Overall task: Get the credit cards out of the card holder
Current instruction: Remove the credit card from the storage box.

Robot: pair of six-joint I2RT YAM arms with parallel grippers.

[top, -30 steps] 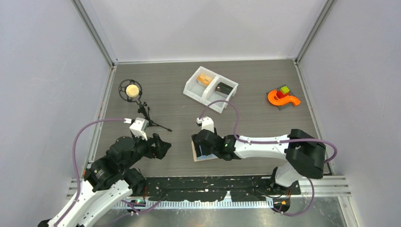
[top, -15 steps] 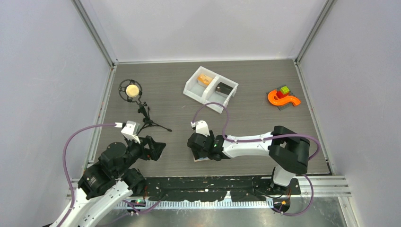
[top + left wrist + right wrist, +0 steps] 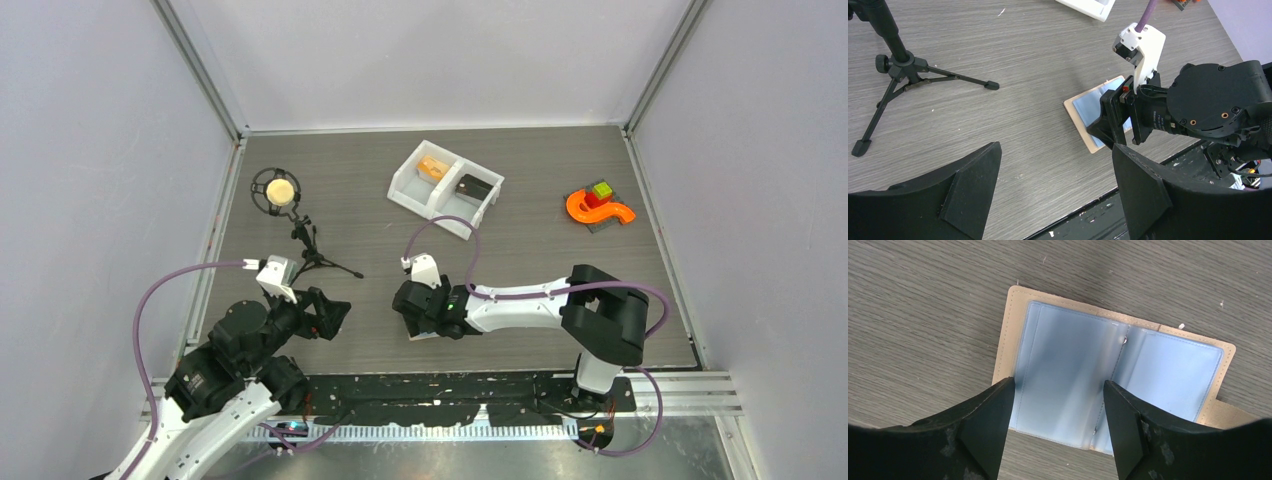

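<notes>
The card holder lies open and flat on the table, blue lining up, with no card showing in its clear pockets. It also shows in the left wrist view, and only a sliver shows from the top. My right gripper is open just above its left half, one finger on each side and holding nothing. My right gripper also shows from the top. My left gripper is open and empty, left of the card holder. An orange-tan box and a dark box lie in the white bin.
A black microphone tripod stands at the back left; its legs show in the left wrist view. An orange curved toy with coloured blocks sits at the back right. A black strip runs along the table's near edge.
My right gripper has come down and turned a little over the card holder. My left arm has drawn back only slightly toward the near left; both have barely moved in the last half second.
</notes>
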